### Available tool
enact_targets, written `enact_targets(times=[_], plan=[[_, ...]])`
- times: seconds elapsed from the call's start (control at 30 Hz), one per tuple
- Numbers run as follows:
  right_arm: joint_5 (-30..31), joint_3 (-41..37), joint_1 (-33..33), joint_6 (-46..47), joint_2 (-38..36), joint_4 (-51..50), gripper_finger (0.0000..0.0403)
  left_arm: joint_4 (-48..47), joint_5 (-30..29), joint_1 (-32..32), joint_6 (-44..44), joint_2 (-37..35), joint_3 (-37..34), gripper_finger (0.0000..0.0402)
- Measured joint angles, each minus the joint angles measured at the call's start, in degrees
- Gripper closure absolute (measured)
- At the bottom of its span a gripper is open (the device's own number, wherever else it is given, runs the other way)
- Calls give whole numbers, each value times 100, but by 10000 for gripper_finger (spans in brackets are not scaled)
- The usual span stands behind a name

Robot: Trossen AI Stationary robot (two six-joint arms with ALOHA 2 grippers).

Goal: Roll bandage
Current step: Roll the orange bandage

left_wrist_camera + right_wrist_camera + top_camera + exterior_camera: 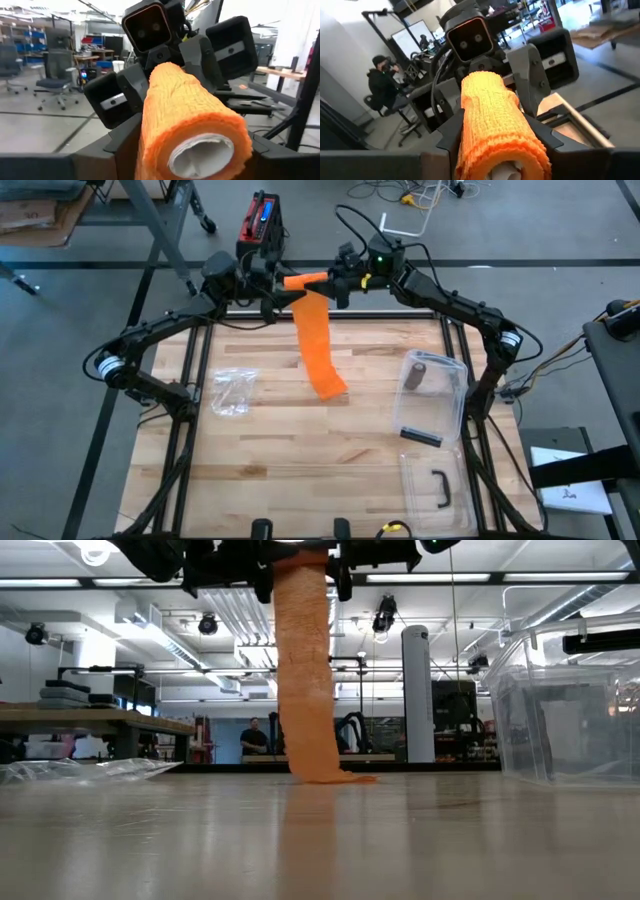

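Orange bandage (318, 345) is partly rolled; its tail is trailing onto the table (300, 460). Above that table, you are gripping the roll's ends with the left gripper (272, 288) and right gripper (335, 280), though the left's hold is unclear.

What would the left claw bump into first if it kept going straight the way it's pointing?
The left gripper points along the orange bandage roll toward the right gripper at the roll's other end. So it would probably meet the right gripper's fingers first.

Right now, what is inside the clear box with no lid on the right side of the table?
The clear box holds a brown roll at its far end and a black bar at its near end. The low view shows nothing more through its wall.
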Motion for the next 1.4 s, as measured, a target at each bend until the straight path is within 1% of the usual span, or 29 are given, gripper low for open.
enact_targets(times=[0.23, 0.47, 0.77, 0.87, 0.97, 1.07, 1.23, 1.4], plan=[[-2, 0, 0, -821, 0, -7, 270, 59, 265, 4, -574, -2, 0, 205], [4, 8, 0, -1321, -7, -2, 274, 335, 276, 4, -945, -2, -2, 225], [20, 11, 0, -1387, -11, -33, 279, 385, 235, 15, -972, -2, -4, 255], [17, 11, -2, -1391, -11, -47, 279, 385, 237, 23, -848, -2, -4, 260], [21, 11, -2, -1371, -11, -56, 283, 383, 174, 37, -503, -4, -4, 257], [20, 11, -9, -1348, -11, -135, 289, 382, -30, 33, -322, -11, -4, 242], [20, -2, -2, -1330, 7, -270, 289, 410, -51, 44, -325, -33, -2, 219], [9, -2, -4, -1333, 7, -203, 286, 232, -41, 42, -337, -33, -2, 223]])
